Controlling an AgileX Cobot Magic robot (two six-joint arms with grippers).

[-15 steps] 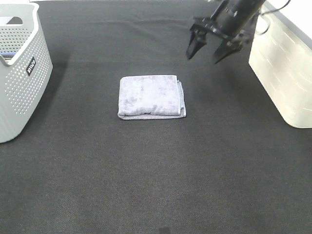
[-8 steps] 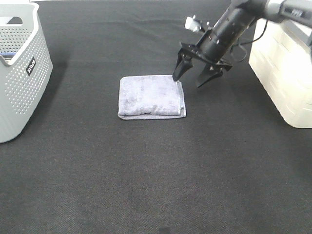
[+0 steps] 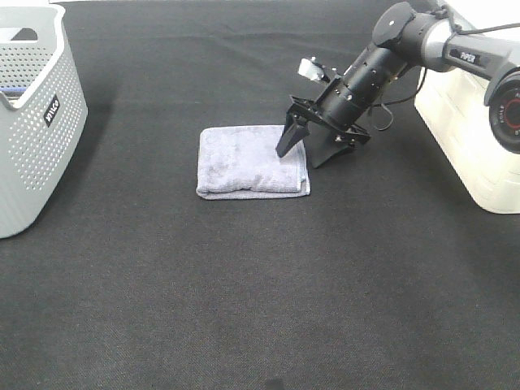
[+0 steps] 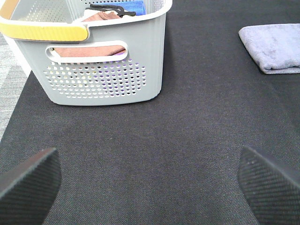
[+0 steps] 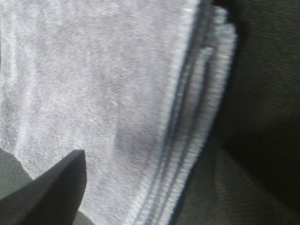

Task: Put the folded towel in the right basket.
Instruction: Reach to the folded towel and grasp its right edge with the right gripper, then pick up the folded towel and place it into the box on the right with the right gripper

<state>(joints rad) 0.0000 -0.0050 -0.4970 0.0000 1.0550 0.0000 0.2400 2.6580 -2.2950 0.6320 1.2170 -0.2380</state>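
Observation:
The folded grey-lilac towel (image 3: 248, 160) lies flat on the black cloth in the middle. It fills the right wrist view (image 5: 108, 103), its layered edge showing, and sits at the edge of the left wrist view (image 4: 274, 47). My right gripper (image 3: 302, 154) is open and low at the towel's right edge, one finger over the towel, the other beside it on the cloth. The right basket (image 3: 475, 122), cream white, stands at the right edge. My left gripper (image 4: 150, 180) is open, only its two fingertips (image 4: 28, 180) showing, above bare cloth.
A grey perforated basket (image 3: 32, 122) stands at the left edge; in the left wrist view (image 4: 93, 61) it holds pink and blue cloths. Black cloth (image 3: 244, 292) covers the table.
My right gripper has come down and to the left, from above the table's back right to the towel's right edge, staying open. The towel has not moved.

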